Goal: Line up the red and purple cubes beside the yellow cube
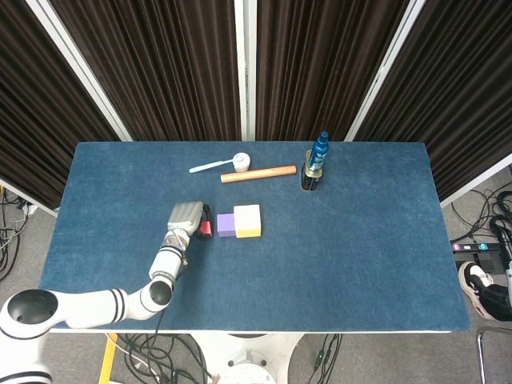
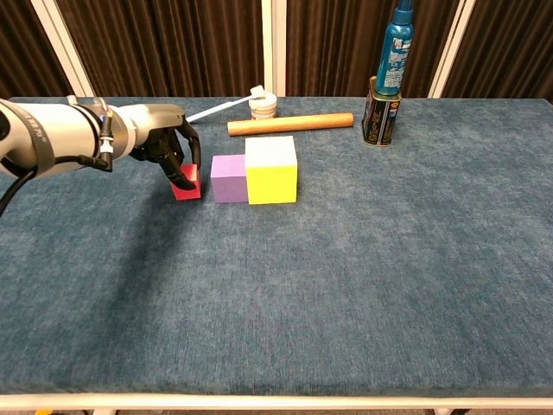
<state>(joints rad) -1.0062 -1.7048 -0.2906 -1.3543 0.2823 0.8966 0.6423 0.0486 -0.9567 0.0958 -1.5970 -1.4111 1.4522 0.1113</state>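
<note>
Fingers (image 2: pixel 183 149) of left hand (image 2: pixel 166 141) partly hide red cube (image 2: pixel 187 182).

There are three cubes: one small red cube (image 2: pixel 187 181), one purple cube (image 2: pixel 229 178) and one bigger yellow cube (image 2: pixel 271 170). Behind the yellow cube lie one wooden rolling pin (image 2: pixel 290 124), one blue bottle (image 2: pixel 395 45), one dark can (image 2: pixel 378 112) and one white spoon (image 2: pixel 223 105).

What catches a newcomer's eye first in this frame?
The small row of bright blocks mid-table: the large yellow cube with the smaller purple cube against its left side. Just left of those, the left hand holds the small red cube close to the purple one.
</note>
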